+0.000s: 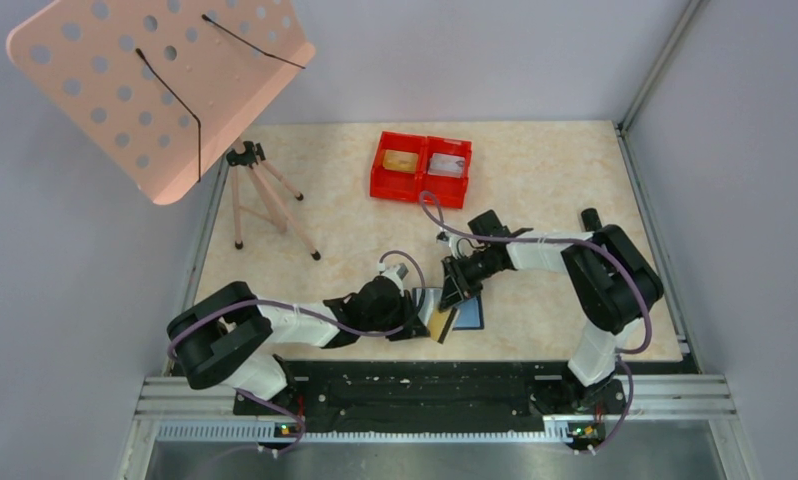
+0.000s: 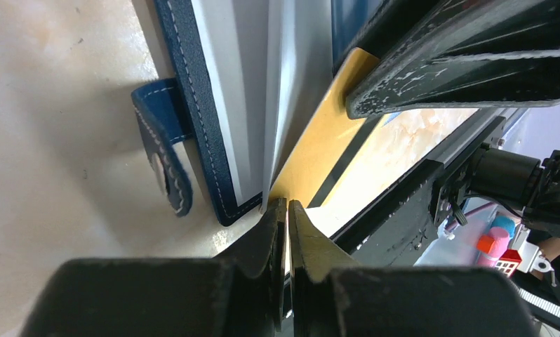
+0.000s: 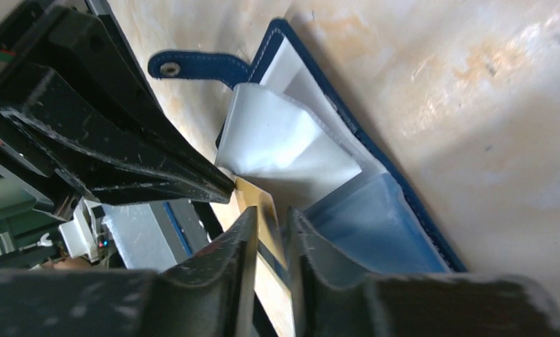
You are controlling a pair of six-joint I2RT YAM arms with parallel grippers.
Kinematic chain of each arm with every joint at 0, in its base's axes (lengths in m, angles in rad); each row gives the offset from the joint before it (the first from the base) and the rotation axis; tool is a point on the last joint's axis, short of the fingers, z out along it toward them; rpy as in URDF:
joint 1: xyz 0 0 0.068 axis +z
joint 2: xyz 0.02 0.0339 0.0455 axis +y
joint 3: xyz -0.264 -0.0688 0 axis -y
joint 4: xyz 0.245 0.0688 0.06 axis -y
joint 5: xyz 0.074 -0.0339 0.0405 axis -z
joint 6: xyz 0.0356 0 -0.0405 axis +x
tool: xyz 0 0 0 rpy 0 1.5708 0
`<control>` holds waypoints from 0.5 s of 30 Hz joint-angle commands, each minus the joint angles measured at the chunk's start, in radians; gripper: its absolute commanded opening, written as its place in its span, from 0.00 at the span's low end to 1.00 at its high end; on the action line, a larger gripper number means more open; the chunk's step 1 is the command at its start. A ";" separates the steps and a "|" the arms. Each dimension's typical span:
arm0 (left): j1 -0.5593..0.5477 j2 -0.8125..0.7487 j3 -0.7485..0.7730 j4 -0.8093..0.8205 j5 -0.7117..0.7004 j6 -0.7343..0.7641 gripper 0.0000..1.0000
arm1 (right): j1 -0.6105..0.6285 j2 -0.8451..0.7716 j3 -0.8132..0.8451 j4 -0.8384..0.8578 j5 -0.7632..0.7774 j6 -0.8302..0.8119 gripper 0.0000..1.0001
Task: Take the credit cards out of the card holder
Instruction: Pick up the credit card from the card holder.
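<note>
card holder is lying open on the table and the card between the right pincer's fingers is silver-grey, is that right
No, that card is gold-tan, not silver-grey; the right wrist view shows it between the right pincer's fingers. The card holder does lie open on the table.

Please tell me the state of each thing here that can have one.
card holder: open.
closure tab: unfastened.
left gripper: shut on the gold card.
right gripper: narrowly open, one finger each side of the gold card.
gold card: tilted, broad face up, held at one end.
red tray: second gold card in one compartment, silver card in the other.
</note>
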 commanded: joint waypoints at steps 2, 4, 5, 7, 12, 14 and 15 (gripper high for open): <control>0.000 -0.012 -0.016 0.002 -0.062 0.010 0.10 | 0.000 -0.024 -0.021 -0.006 -0.023 -0.006 0.06; 0.001 -0.025 -0.012 -0.009 -0.054 0.009 0.10 | 0.000 -0.063 -0.015 -0.006 0.004 0.013 0.00; 0.001 -0.039 -0.004 -0.026 -0.051 0.011 0.10 | -0.001 -0.094 -0.010 -0.007 0.010 0.023 0.00; 0.000 -0.098 0.020 -0.087 -0.058 0.026 0.12 | -0.003 -0.168 0.002 -0.008 0.034 0.066 0.00; 0.000 -0.265 0.104 -0.265 -0.162 0.161 0.30 | -0.019 -0.306 0.017 -0.001 0.200 0.288 0.00; 0.001 -0.316 0.125 -0.305 -0.208 0.233 0.36 | -0.020 -0.330 0.001 0.020 0.224 0.387 0.00; 0.001 -0.336 0.137 -0.317 -0.220 0.272 0.37 | -0.020 -0.336 -0.004 0.024 0.232 0.433 0.00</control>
